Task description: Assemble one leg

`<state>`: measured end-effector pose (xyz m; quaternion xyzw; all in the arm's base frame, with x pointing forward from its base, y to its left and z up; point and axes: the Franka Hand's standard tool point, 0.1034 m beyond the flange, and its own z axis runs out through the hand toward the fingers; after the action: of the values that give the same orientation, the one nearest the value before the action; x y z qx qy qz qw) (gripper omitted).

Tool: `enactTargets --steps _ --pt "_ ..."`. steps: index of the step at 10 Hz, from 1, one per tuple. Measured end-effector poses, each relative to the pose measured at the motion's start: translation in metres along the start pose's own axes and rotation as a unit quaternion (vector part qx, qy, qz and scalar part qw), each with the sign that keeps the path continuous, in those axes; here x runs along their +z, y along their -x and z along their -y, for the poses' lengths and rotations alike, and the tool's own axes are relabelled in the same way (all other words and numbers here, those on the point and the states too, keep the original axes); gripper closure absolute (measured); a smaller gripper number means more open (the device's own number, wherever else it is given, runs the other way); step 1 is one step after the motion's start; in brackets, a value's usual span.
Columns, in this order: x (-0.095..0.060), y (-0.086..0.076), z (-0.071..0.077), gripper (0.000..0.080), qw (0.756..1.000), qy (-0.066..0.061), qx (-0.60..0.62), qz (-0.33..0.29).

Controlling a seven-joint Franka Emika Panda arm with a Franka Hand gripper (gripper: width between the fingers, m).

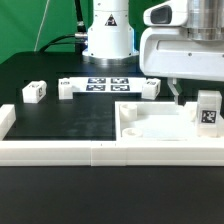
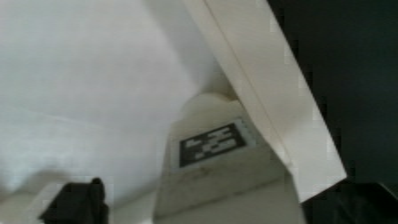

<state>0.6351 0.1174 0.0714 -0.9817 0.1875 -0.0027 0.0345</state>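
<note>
1. The leg (image 1: 208, 110): we find it standing upright on the large panel (image 1: 150, 128), at the exterior view's right, tag facing out.
2. Handling: we judge it light, stiff, smooth plastic; best pinched across its plain side faces.
3. The gripper (image 1: 178, 92): it hangs just beside the leg; its fingers are apart.
4. Room: the border rail (image 1: 60, 152) hems the front; three spare legs (image 1: 33, 92) sit well apart.

We see a black table (image 1: 70, 125) carrying white rails (image 1: 60, 152), the marker board (image 1: 107, 83), three small blocks (image 1: 33, 92) and a square panel (image 1: 150, 120).
</note>
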Motion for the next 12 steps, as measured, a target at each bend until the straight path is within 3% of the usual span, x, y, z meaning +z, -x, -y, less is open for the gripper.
enactTargets --steps 4,6,7,8,10,12 --pt "0.0001 -0.0037 -0.0051 0.0151 0.994 0.000 -0.113 -0.003" --pt "0.0001 -0.0039 -0.0053 0.0410 0.994 0.000 -0.112 -0.003" --pt "0.0001 -0.0039 -0.0053 0.0410 0.994 0.000 -0.109 -0.003" --pt "0.0002 -0.0038 -0.0053 0.0510 0.995 0.000 -0.096 -0.003" --pt "0.0003 -0.0037 -0.0051 0.0510 0.996 -0.001 -0.085 -0.003" --pt "0.0007 -0.0038 -0.0046 0.0510 1.000 -0.005 0.020 -0.006"
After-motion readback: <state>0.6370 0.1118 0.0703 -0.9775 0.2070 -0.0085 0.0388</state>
